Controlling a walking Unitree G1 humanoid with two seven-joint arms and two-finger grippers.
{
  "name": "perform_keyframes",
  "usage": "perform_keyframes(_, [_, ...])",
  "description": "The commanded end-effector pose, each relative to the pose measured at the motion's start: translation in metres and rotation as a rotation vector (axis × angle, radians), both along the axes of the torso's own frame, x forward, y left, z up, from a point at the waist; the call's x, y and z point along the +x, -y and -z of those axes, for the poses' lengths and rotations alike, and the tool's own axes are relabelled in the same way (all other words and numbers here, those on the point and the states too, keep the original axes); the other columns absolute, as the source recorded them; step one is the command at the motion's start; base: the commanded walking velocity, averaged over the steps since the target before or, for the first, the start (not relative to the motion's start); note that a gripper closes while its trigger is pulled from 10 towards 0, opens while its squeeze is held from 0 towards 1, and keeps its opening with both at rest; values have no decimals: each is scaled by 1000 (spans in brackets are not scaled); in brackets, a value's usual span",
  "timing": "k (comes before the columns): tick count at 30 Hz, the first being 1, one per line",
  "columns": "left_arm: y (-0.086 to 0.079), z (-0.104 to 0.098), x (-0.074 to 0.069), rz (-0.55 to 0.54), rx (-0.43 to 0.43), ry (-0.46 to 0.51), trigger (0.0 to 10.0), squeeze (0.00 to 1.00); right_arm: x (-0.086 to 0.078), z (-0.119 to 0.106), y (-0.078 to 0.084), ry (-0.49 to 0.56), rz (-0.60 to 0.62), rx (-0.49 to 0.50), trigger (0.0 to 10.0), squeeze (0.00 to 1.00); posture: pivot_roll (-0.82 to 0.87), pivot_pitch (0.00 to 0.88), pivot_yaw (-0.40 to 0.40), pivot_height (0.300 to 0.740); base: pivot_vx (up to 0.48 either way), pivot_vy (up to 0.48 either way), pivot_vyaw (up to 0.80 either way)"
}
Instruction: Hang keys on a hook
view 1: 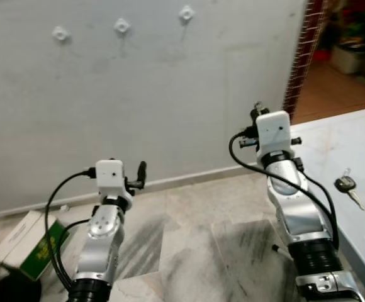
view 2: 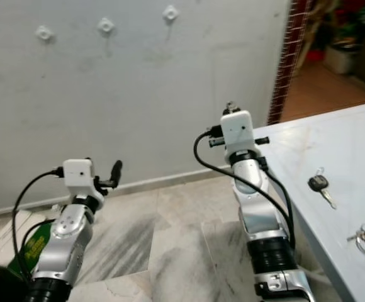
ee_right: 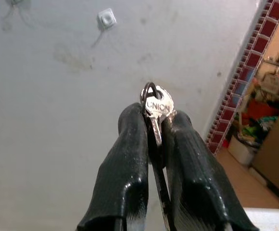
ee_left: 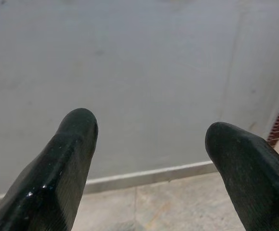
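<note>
A silver key [ee_right: 157,107] is clamped in the right claw [ee_right: 155,126], hook [ee_right: 106,18] at 11 o'clock; left claw [ee_left: 149,144] is held released.

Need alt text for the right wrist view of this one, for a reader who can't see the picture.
The right gripper, jaws shut, pinches a silver key with its dark ring sticking up, held before a pale grey wall. A small white hook sits on the wall above, and a strip of red tiles edges a doorway beside it.
</note>
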State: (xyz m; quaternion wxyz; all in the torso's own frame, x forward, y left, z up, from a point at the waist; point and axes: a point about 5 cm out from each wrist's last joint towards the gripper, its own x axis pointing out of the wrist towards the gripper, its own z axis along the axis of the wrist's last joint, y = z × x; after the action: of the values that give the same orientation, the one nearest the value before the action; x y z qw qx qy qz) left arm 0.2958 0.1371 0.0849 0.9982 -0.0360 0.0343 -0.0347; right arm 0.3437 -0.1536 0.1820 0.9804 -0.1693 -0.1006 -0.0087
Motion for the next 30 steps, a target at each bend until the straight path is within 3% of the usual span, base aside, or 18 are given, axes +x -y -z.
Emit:
perform_keyframes(1, [-11,-4,1,-45,9,6,10000,0,1,-4,-11,16,-38,13,10000,0,-56,0,81,740,0,0,0])
perform_keyframes(13, [-14,-10,8,-6,-62,16,10000,0,4,-13,-18,51,-58,-5,10000,0,-65,0,93,740,0,0,0])
perform_keyframes(25, [-4,-7,5,28,-89,7,10000,0,3,-14,-20,68,-83,-51,10000,0,-75,0,93,740,345,0,0])
perform_keyframes(30, [-4,-7,6,33,-89,7,10000,0,4,-16,-21,74,-84,-48,10000,0,-76,0,96,740,402,0,479])
